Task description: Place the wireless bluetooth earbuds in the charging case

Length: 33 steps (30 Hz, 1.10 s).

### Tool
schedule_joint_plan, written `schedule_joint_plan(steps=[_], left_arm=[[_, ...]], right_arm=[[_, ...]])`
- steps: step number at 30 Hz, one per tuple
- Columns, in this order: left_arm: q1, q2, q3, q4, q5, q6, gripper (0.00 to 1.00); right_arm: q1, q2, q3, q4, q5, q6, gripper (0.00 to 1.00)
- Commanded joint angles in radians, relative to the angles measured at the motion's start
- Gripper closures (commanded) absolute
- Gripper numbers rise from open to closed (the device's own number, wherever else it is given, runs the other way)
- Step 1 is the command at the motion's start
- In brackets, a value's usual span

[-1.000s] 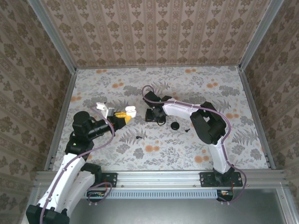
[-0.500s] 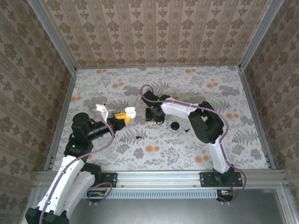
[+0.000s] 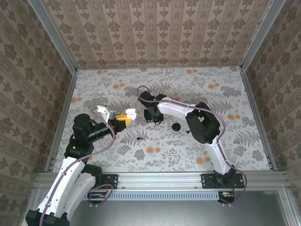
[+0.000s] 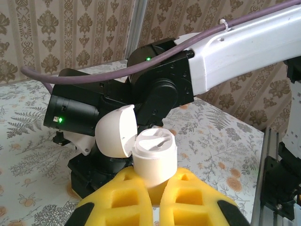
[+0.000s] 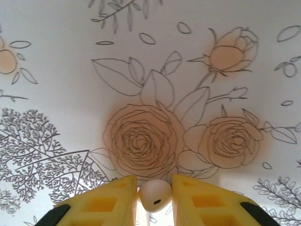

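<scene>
My left gripper (image 4: 155,181) is shut on the white charging case (image 4: 154,157), held up with its hinged lid (image 4: 116,130) swung open to the left. Both sockets in its top look empty. From above, the charging case (image 3: 130,113) sits at the tip of the left gripper (image 3: 124,117). Just to its right is the right gripper (image 3: 153,115). In the right wrist view, the right gripper (image 5: 154,188) is closing its yellow fingers around a small white rounded earbud (image 5: 154,195) on the flowered cloth. A tiny dark speck (image 3: 139,138) lies on the table below the case.
A black round disc (image 3: 176,127) lies on the flowered tablecloth (image 3: 225,94) beside the right arm's forearm. The right arm's black wrist (image 4: 155,89) looms close behind the case. Patterned walls enclose the table on three sides.
The right arm has swung a little to the left, bringing its gripper closer to the case. The left gripper and case have hardly moved.
</scene>
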State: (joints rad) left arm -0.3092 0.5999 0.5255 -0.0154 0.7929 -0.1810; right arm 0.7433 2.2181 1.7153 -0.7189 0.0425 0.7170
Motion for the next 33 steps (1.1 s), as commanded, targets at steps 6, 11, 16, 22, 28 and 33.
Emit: schedule_joint_plan(steps=[6,11,16,22,28,33], left_arm=[[-0.008,-0.010,-0.009,-0.011,-0.035,0.022,1.00],[-0.008,-0.004,-0.018,0.007,-0.009,0.048,1.00],[-0.010,0.015,-0.034,0.027,-0.039,0.028,1.00],[-0.016,0.021,-0.093,0.160,-0.066,-0.038,1.00],[-0.047,0.026,-0.105,0.222,-0.102,-0.041,1.00],[-0.094,0.057,-0.098,0.268,-0.144,-0.038,1.00]], right_arm=[[0.019,0.004,0.032,-0.037,0.030,-0.057,0.86],[0.020,-0.080,-0.031,0.015,0.065,-0.080,0.87],[0.019,-0.173,-0.110,0.082,0.108,-0.104,0.87],[0.023,-0.299,-0.218,0.178,0.155,-0.135,0.87],[0.037,-0.484,-0.353,0.348,0.205,-0.189,0.88],[0.056,-0.619,-0.450,0.485,0.218,-0.221,0.88]])
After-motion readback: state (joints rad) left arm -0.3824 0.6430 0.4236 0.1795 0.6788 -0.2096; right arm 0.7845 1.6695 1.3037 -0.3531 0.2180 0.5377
